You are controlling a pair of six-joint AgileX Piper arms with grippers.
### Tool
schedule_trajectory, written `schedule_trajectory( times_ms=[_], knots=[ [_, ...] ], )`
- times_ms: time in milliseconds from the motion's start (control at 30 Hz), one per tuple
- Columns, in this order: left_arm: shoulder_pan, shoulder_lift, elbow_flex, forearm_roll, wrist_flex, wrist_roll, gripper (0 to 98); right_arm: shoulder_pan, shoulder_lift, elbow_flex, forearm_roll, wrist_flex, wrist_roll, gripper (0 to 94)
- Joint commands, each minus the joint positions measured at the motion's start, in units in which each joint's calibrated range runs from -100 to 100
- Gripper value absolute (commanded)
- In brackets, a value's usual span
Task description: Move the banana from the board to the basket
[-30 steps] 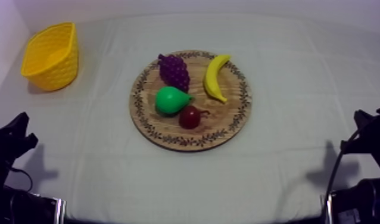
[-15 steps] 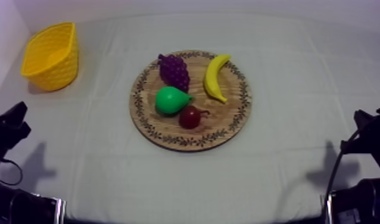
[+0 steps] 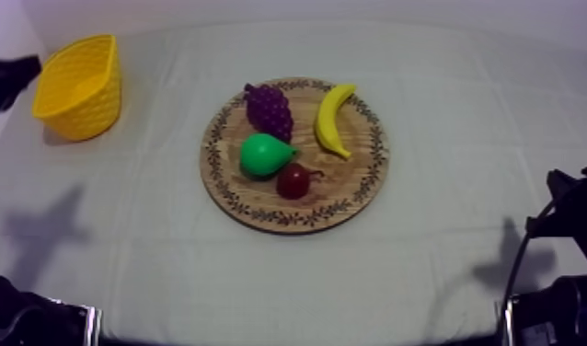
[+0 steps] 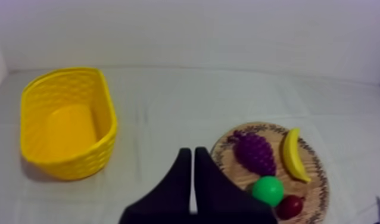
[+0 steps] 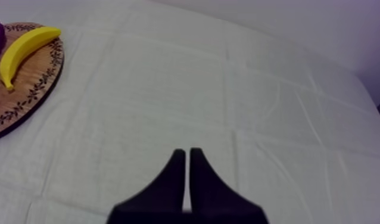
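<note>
Left arm raised high. Left gripper [image 4: 192,154] has its fingers pressed together, nothing held, near the yellow basket [image 3: 86,112]. Banana [image 3: 332,118] lies on the wooden board [image 3: 352,198], well apart from that gripper, beside the grapes [image 3: 269,109]. Right gripper [image 5: 187,152] is closed, empty and low. Half a second ago the left arm sat low; fruit unmoved.

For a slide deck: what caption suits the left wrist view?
Left gripper, shut, faces the empty yellow basket and the wooden board holding the banana and grapes.
</note>
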Motion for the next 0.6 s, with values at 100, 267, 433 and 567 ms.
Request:
schedule_trajectory(
  times_ms=[100,267,433,567],
  knots=[
    [4.0,14.2,-15.2,-0.62,2.5,0.0,6.4,0.0,0.0,0.0,0.0,0.0,0.0,0.6],
    [7.4,21.6,-21.9,-0.48,5.6,-0.9,4.0,0.0,0.0,0.0,0.0,0.0,0.0,0.6],
    [9.1,27.4,-25.7,0.48,7.9,-1.5,1.8,0.0,0.0,0.0,0.0,0.0,0.0,0.6],
    [10.8,33.2,-29.7,0.85,9.4,-1.6,2.6,0.0,0.0,0.0,0.0,0.0,0.0,0.6]
  ],
)
